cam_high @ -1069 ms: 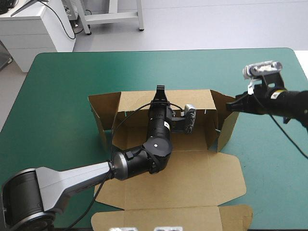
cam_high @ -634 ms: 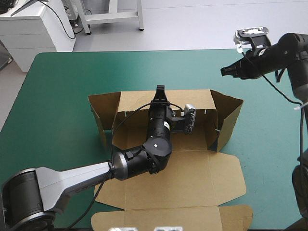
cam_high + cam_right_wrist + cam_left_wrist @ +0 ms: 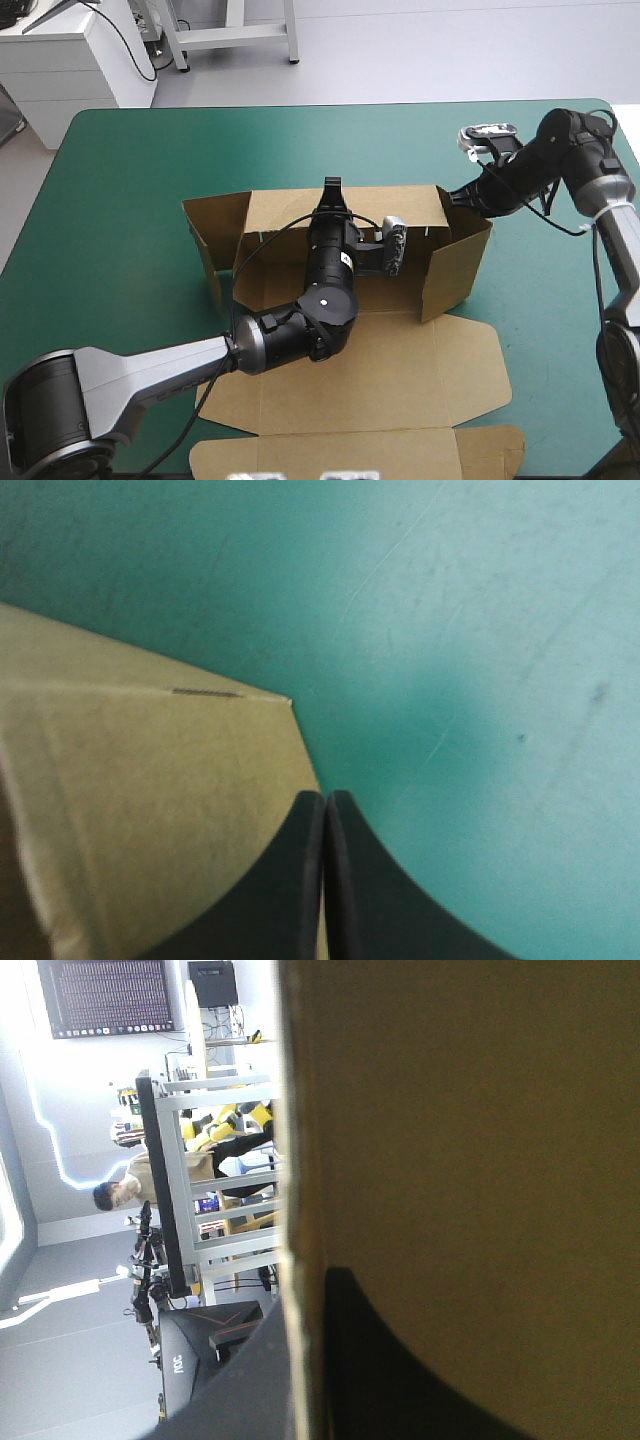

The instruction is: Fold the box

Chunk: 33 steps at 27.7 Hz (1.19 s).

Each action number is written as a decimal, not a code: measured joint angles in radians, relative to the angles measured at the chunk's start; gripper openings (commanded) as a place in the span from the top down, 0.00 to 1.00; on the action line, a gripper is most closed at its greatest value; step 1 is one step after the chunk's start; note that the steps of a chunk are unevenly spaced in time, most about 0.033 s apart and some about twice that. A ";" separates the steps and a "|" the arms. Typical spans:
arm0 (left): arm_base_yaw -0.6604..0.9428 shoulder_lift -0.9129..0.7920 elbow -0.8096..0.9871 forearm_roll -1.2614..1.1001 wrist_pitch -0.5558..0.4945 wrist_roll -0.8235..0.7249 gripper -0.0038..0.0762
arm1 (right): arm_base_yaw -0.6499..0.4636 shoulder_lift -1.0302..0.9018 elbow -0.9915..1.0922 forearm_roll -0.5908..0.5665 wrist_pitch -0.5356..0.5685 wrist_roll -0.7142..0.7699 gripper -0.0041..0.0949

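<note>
L fingers (image 3: 331, 192) clamped on box (image 3: 400, 370) far wall | R fingers (image 3: 298, 880) together, tip at right-wall corner

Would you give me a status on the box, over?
Left hand shut on box, far wall. Right hand shut, at right wall's far corner. Lid flat. Nothing in the way.

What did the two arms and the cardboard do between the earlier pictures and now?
The right arm drew back from the box toward the far edge of the table, then returned to the box's far right corner, jaws shut. The right wall has swung inward. The left arm stayed put, jaws clamped on the back wall; the flat lid has not moved.
</note>
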 measured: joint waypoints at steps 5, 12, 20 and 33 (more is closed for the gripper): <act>0.000 0.000 0.000 0.000 0.002 0.000 0.96 | -0.056 -0.158 0.129 0.132 -0.014 -0.130 0.97; 0.000 0.000 0.000 0.000 -0.005 0.000 0.96 | -0.058 -0.306 0.356 0.187 -0.213 -0.254 0.97; 0.000 0.000 0.000 0.000 -0.008 0.000 0.96 | -0.059 -0.378 0.568 0.263 -0.360 -0.410 0.96; 0.000 0.000 0.000 0.001 -0.008 0.000 0.96 | -0.108 -0.378 0.610 0.337 -0.312 -0.594 0.26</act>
